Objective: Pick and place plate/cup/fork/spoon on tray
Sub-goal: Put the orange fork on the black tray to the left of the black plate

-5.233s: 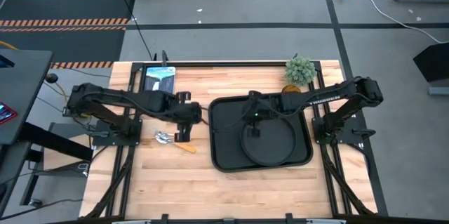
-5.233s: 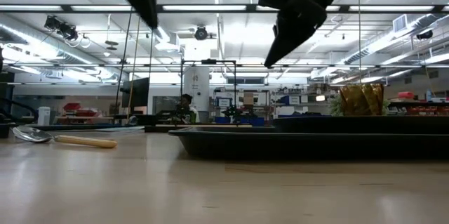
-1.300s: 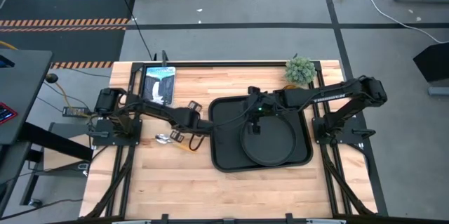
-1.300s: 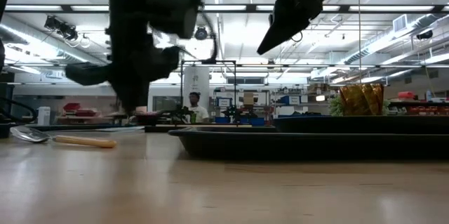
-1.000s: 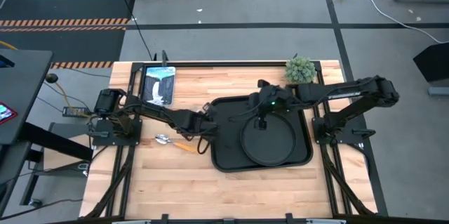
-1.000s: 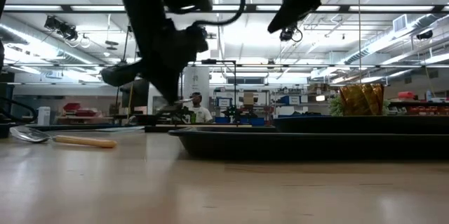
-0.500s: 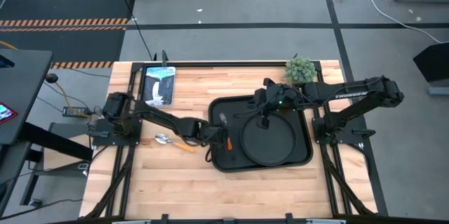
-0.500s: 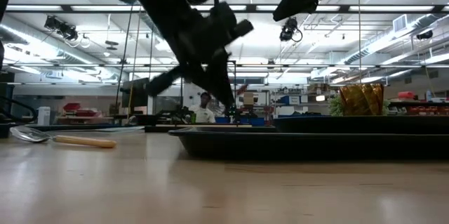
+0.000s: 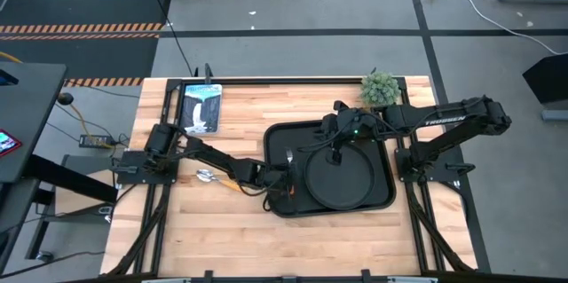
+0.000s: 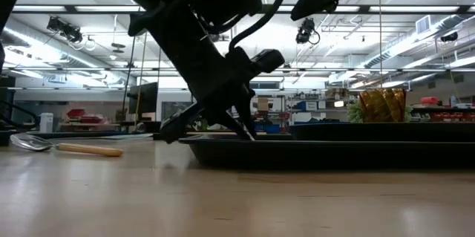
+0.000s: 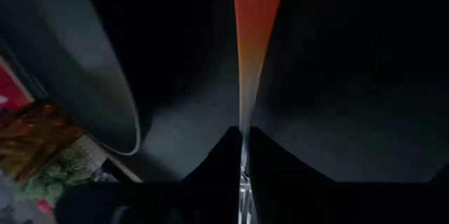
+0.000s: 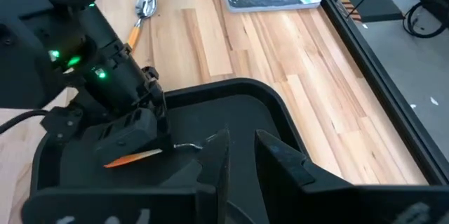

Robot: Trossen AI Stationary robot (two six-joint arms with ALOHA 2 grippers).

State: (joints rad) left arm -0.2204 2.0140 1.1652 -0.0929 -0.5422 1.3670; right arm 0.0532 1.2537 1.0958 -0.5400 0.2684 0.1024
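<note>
Fork [image 12: 161, 151] sits clamped in left gripper [image 9: 286, 179] over tray [image 9: 277, 203].

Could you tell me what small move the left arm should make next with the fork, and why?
Probably open the jaws and let go. The left gripper is shut on the fork, low over the left part of the tray, beside the plate. In the right wrist view the fork lies near flat, at or just above the tray floor, so a release should leave it on the tray.
</note>
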